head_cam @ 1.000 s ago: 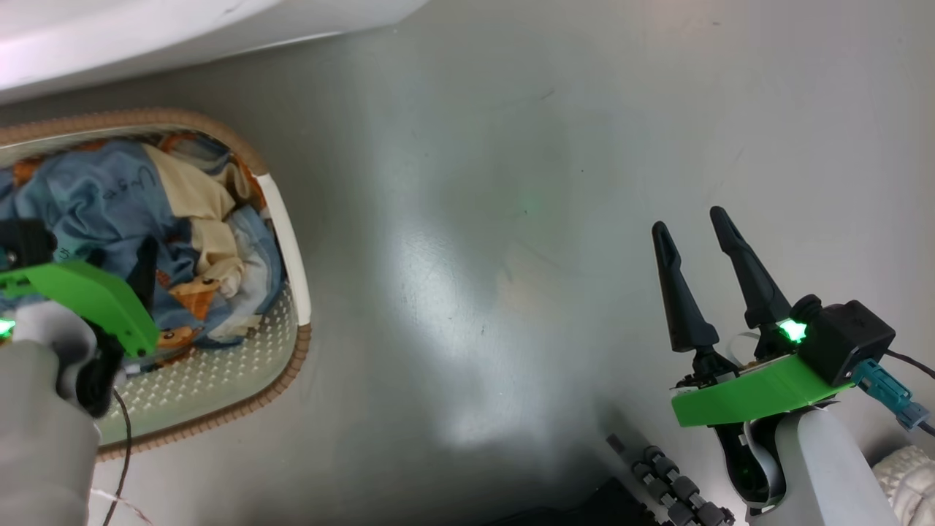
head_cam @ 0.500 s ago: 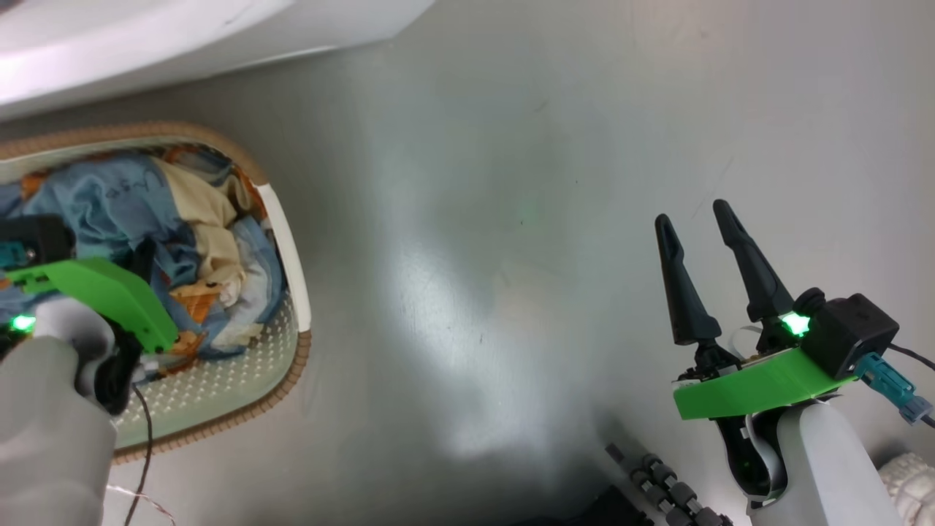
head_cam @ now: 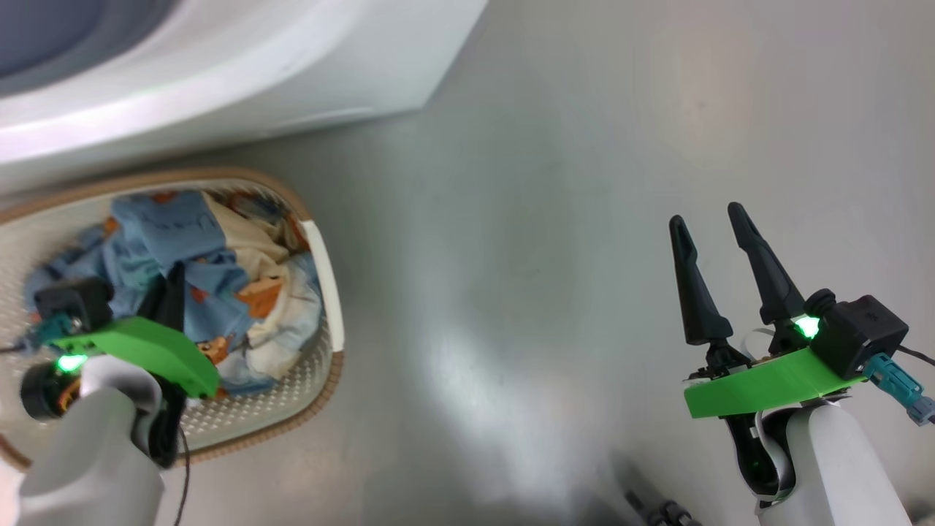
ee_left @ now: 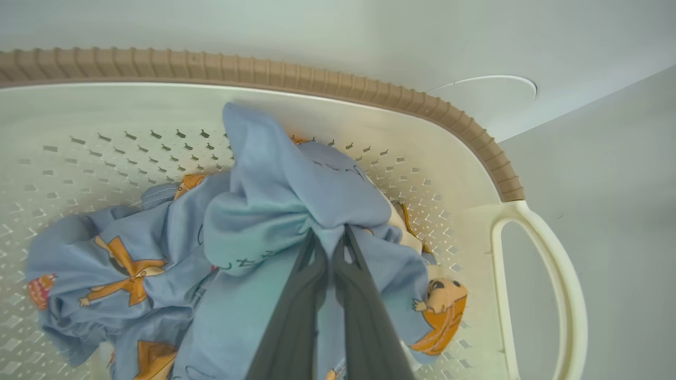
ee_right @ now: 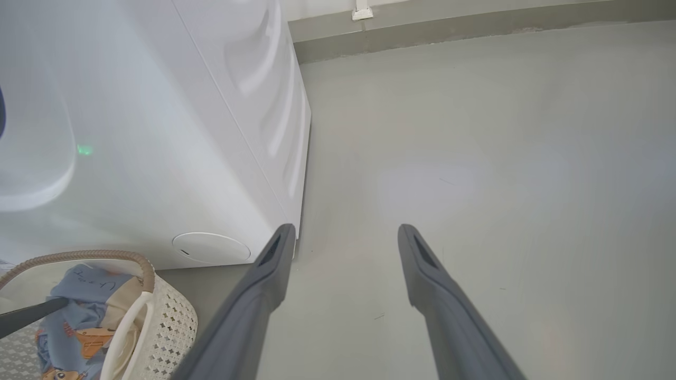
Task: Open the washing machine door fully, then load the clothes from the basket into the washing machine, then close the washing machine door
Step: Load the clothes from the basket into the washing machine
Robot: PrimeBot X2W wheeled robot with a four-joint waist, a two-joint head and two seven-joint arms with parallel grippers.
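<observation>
Two pincers are on show, and they're in very different states. Over in the left wrist view, the left pincer is down inside the basket, its two dark fingers pressed close together with a bunched fold of the clothes caught at the tips. It is clenched on the fabric, and the blue cloth puckers around the grip. The rest of the garment, with its orange starfish and a cartoon face, lies heaped across the perforated bottom. In the head view the same left pincer sits at lower left, buried in the clothes, with the basket on the floor just below the white washing machine that fills the upper left. At lower right, the right pincer hangs well apart from all that, fingers spread and nothing between them. Its own camera confirms it: the right pincer is released and empty over the bare floor. There the washing machine takes the left half of the frame, a round cap low on its front. Tucked in the bottom left corner is the basket, with the clothes inside it.
</observation>
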